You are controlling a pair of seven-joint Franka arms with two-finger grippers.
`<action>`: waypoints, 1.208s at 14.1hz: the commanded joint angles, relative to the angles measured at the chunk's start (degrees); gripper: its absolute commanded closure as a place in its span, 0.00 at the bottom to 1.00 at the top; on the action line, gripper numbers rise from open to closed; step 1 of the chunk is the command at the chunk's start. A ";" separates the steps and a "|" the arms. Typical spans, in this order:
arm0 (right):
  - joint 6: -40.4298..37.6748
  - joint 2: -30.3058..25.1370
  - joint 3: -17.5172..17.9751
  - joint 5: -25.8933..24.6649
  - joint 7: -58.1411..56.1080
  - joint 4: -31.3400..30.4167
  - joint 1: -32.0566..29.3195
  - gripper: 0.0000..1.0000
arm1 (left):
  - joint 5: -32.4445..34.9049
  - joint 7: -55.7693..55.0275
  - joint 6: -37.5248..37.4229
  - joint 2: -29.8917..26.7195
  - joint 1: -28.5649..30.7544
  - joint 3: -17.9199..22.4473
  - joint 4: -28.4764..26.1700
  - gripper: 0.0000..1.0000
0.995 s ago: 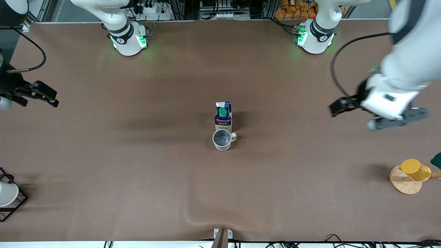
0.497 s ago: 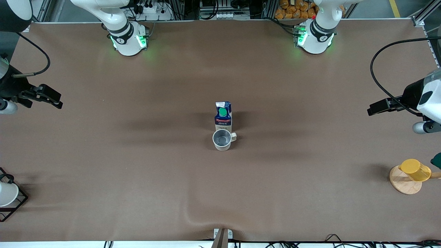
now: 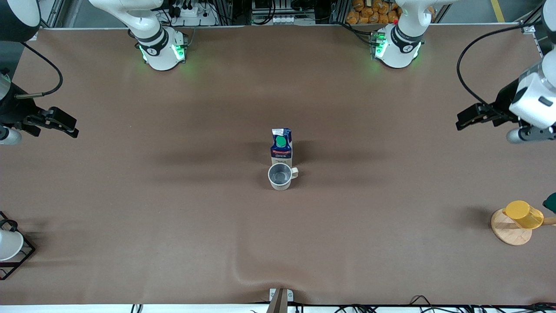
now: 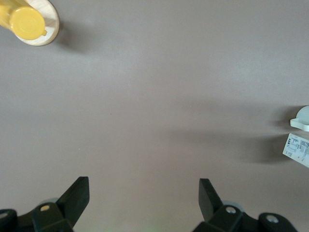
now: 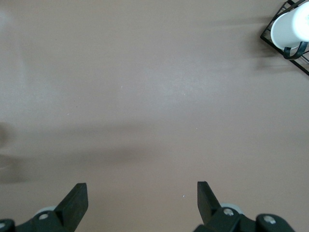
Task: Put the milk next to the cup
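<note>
At the middle of the desk, a flat expanse covered in matte brown sheet with a slight ripple near the front edge, the milk stood upright: a small boxy carton with a folded gable top, dark blue and white sides, a red label and a round green cap. Just beside it, nearer to the front camera and touching or almost touching, sat the cup, a squat round cream mug with a smooth grey inside and a small loop handle pointing toward the left arm's end of the desk. The left pincer, black and angular below a glossy white wrist, hung over bare desk at the left arm's end, well apart from the milk; in the left wrist view its two dark wedge-shaped fingers were spread wide with nothing between them. The right pincer hung over the right arm's end of the desk, and its fingers were likewise spread wide and empty. Near the front corner at the left arm's end, a yellow cup lay on a round pale wooden disc. At the other front corner a white cup sat in a black wire rack.
</note>
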 commanded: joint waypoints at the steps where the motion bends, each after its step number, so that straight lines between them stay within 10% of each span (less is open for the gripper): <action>1: -1.22 0.20 0.63 -0.13 0.52 0.79 -0.99 0.00 | -0.36 1.94 -1.03 -1.62 -0.98 0.80 0.45 0.00; 17: -1.93 0.20 0.54 -0.04 0.87 0.79 -1.87 0.00 | 2.80 1.86 -6.75 -1.44 -1.95 0.71 4.68 0.00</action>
